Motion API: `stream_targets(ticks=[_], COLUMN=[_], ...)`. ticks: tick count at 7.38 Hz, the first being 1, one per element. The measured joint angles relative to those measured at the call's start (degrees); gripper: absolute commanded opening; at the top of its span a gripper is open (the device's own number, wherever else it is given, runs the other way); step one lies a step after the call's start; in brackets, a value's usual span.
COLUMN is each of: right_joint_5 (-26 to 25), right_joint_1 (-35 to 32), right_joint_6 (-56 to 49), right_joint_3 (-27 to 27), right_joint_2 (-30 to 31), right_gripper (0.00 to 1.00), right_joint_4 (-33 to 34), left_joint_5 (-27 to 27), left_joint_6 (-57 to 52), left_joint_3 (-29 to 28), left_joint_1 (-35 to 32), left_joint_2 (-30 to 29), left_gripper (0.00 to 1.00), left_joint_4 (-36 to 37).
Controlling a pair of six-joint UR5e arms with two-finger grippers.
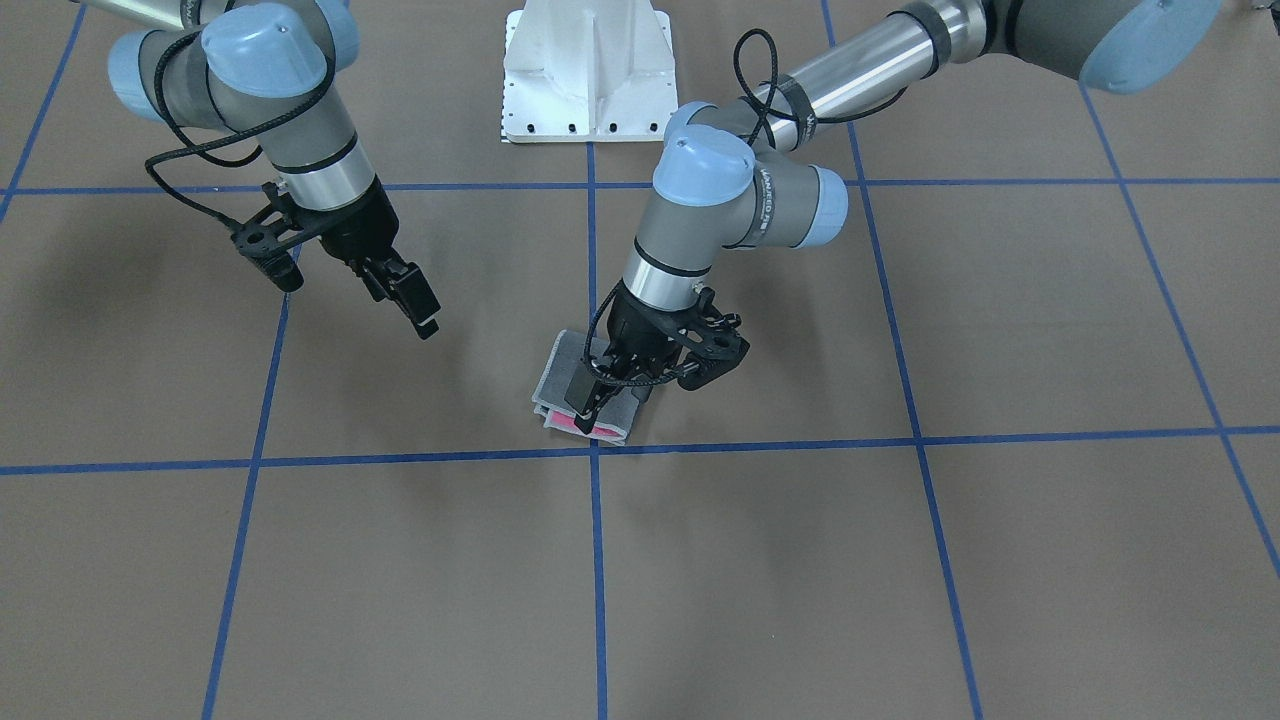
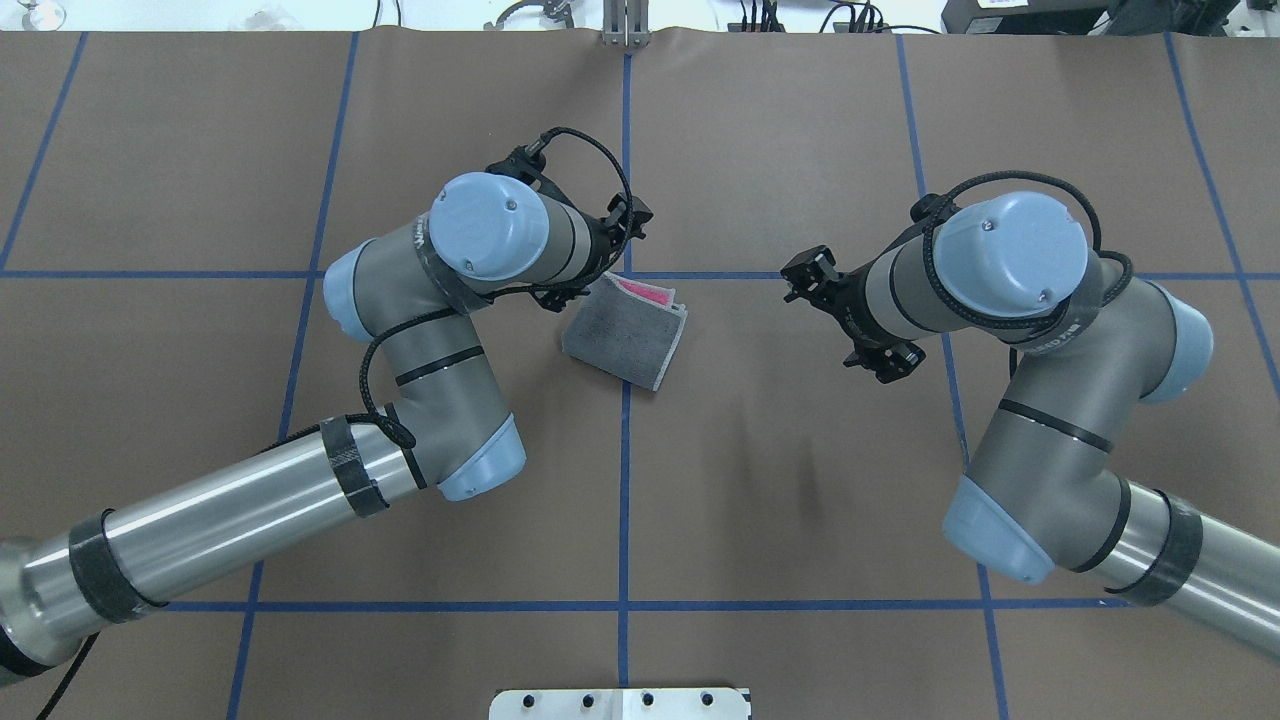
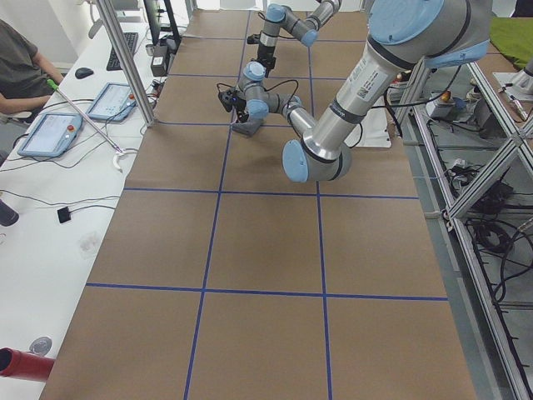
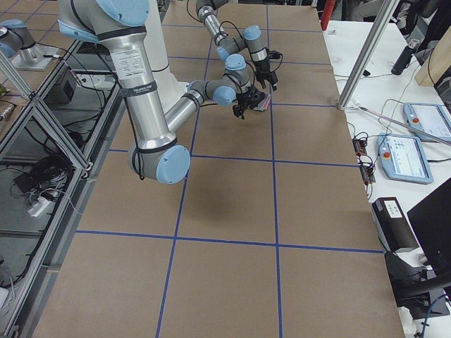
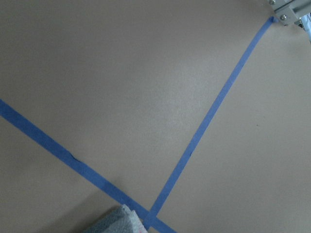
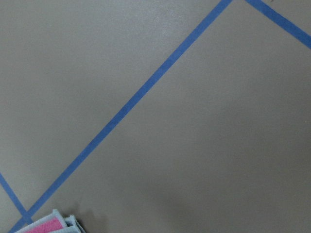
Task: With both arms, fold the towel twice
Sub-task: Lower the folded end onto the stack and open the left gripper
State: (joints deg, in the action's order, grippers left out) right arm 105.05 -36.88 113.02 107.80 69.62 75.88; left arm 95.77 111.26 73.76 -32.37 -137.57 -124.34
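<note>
The towel [image 2: 628,338] lies folded small on the brown table, dark grey face up, with pink showing at its far edge [image 1: 572,424]. My left gripper [image 1: 590,398] is above that pink-edged end, its fingers wide open. Its wrist hides the fingers in the overhead view. A towel corner shows at the bottom of the left wrist view [image 5: 121,221] and of the right wrist view [image 6: 46,225]. My right gripper [image 1: 408,295] hangs above the table, apart from the towel, open and empty.
The table is brown paper with a blue tape grid [image 2: 625,500]. The white pedestal base [image 1: 588,70] stands at the robot's side. Operator tablets [image 3: 50,133] and a seated person are beyond the table's far edge.
</note>
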Motion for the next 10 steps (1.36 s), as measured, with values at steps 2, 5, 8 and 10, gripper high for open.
stream_targets(ticks=[2, 5, 8, 10], right_joint_5=[1.68, 1.91, 1.76, 1.74], right_joint_1=[-1.48, -1.75, -1.71, -1.71], right_joint_6=[-1.0, -1.3, -1.33, -1.35], right_joint_3=[0.14, 0.21, 0.17, 0.16], right_joint_2=[1.01, 1.17, 1.19, 1.16], right_gripper=[1.0, 1.0, 1.0, 1.0], right_joint_4=[-0.18, -0.21, -0.21, -0.17], left_joint_5=[-0.12, 3.02, 6.13, 6.62], left_joint_6=[-0.29, -0.97, -0.96, -0.95], left_joint_3=[-3.5, -4.08, 0.82, 3.85], left_joint_1=[1.69, 1.17, 0.5, 0.02], left_joint_2=[0.0, 0.91, 5.19, 6.36], left_gripper=[1.0, 1.0, 1.0, 1.0], left_joint_4=[-4.04, -5.14, -5.01, -4.95])
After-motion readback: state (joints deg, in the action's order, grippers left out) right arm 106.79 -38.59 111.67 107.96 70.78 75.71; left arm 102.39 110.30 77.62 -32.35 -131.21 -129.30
